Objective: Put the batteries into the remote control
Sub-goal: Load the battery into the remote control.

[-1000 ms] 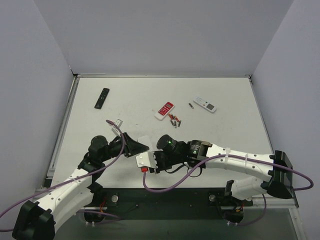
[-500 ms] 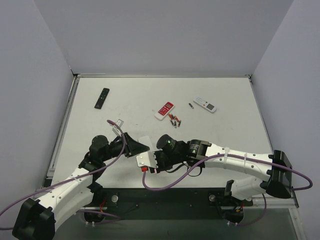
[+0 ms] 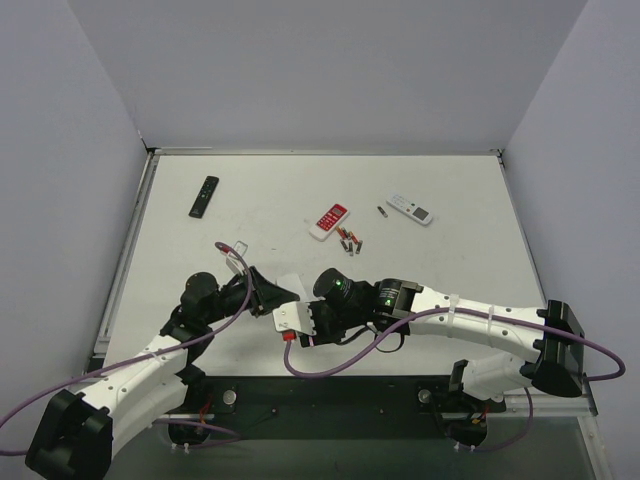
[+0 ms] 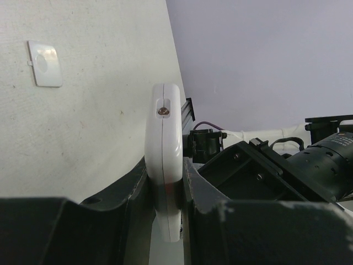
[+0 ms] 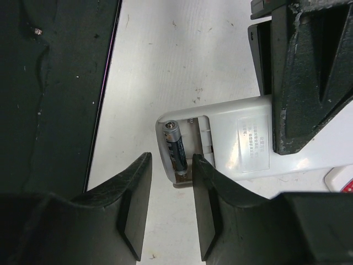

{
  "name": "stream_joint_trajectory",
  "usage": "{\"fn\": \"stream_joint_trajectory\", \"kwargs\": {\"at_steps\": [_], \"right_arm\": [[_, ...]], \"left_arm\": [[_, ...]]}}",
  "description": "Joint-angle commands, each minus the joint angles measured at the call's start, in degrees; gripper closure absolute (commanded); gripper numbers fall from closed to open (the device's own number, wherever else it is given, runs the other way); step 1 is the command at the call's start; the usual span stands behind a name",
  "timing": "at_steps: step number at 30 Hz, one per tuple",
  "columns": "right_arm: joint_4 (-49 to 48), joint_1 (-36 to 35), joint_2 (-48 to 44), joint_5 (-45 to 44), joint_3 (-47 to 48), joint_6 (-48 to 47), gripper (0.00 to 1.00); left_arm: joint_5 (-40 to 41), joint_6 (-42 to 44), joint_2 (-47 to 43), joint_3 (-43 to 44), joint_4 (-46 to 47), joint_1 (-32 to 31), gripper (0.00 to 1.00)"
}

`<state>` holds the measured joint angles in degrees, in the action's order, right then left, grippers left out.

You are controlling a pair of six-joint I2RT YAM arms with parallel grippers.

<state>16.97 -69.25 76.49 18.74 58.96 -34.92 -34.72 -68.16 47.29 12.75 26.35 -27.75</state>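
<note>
At the near edge of the pale worktop (image 3: 450,260), clamped edge-on between the left fingers (image 4: 135,185): the small white rectangular plastic remote control (image 4: 165,143), squeezed from both sides. From the right wrist view, back side up, cover off, compartment open, one dark cylindrical battery (image 5: 172,146) with a metallic end seated in the left slot. Right fingers (image 5: 205,204) narrowly parted, straddling that end of the compartment, closed on nothing, clear of the battery on either side. Just beyond the left arm, flat on the worktop, a small white rectangular plastic cover (image 3: 238,243). Farther out, near the middle, a loose cluster of slim dark-and-copper batteries (image 3: 348,240), just beside a red-and-white remote (image 3: 328,221); to the right, one lone battery (image 3: 381,211) just beside a white remote with a grey panel (image 3: 410,209). Far left, well apart from the rest, a slim black remote (image 3: 204,196).
</note>
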Motion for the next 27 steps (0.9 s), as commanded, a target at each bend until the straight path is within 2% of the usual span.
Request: {"fn": "stream_joint_trajectory", "kwargs": {"at_steps": [1, 17, 21, 27], "right_arm": [[-0.9, 0.6, -1.9, 1.9, 0.2, 1.1, 0.68], [-3.8, 1.3, -7.4, 4.3, -0.6, 4.8, 0.53], [-7.7, 1.6, -9.6, 2.0, -1.7, 10.7, 0.52], [-14.8, 1.6, -10.3, -8.1, -3.8, 28.6, 0.49]], "left_arm": [[0.4, -0.7, 0.0, 0.2, 4.7, 0.1, 1.0], [4.4, -1.0, 0.0, -1.9, 5.9, 0.2, 1.0], [6.9, -1.4, -1.1, -2.6, 6.0, 0.2, 1.0], [11.5, -1.7, -5.2, -3.4, 3.5, 0.3, 1.0]]}}
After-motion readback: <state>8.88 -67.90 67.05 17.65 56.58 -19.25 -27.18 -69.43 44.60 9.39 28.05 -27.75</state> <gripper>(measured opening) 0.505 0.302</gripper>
